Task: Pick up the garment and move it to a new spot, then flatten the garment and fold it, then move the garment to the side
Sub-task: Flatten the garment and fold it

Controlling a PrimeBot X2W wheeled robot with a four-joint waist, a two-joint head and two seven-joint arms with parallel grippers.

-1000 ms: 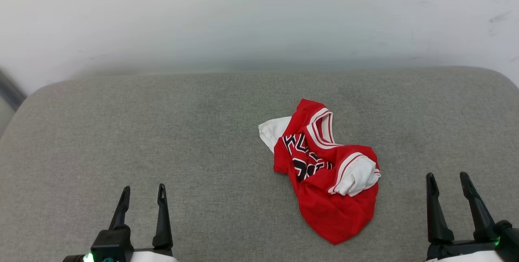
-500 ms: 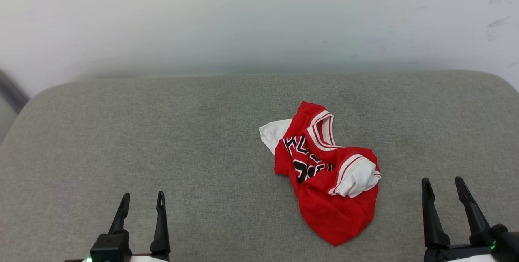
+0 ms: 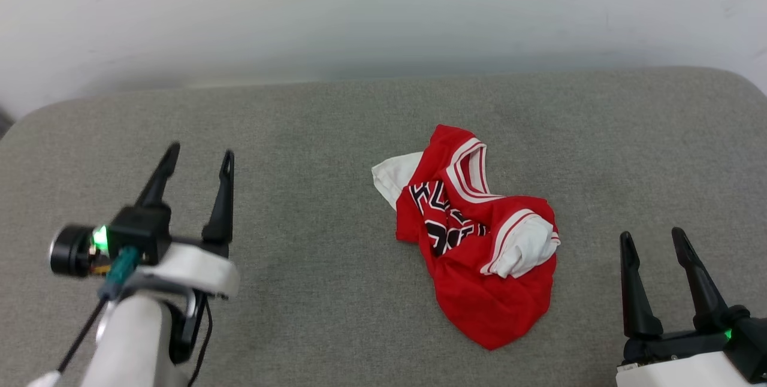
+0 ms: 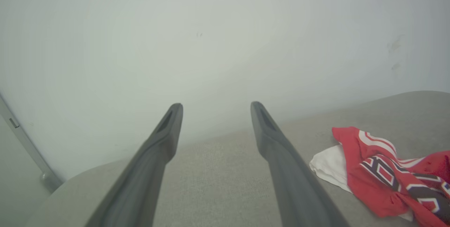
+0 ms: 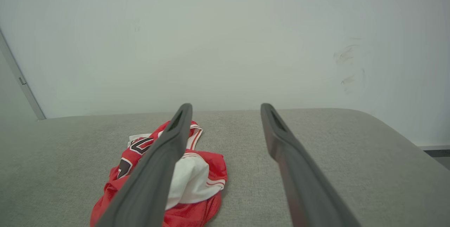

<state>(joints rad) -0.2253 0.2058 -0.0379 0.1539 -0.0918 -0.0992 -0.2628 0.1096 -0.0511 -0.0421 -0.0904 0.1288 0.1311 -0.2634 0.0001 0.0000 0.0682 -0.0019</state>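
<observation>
Grey fabric covers the desk, where the crumpled red jersey T-shirt with white sleeves lies untouched right of centre, with the jaws of the left gripper and right gripper open and empty, so every step remains.

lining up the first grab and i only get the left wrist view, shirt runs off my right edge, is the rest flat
Observer: Not flat. In the head view the red jersey-style T-shirt with white sleeves is a crumpled heap, right of centre on the grey fabric surface.
Operator: where's the other arm
Observer: The right gripper hovers at the lower right, jaws open, clear of the shirt.
Operator: anything easy to pinch
Observer: A bunched white sleeve sits on the heap's right side, toward that gripper; probably its nearest hold.
</observation>
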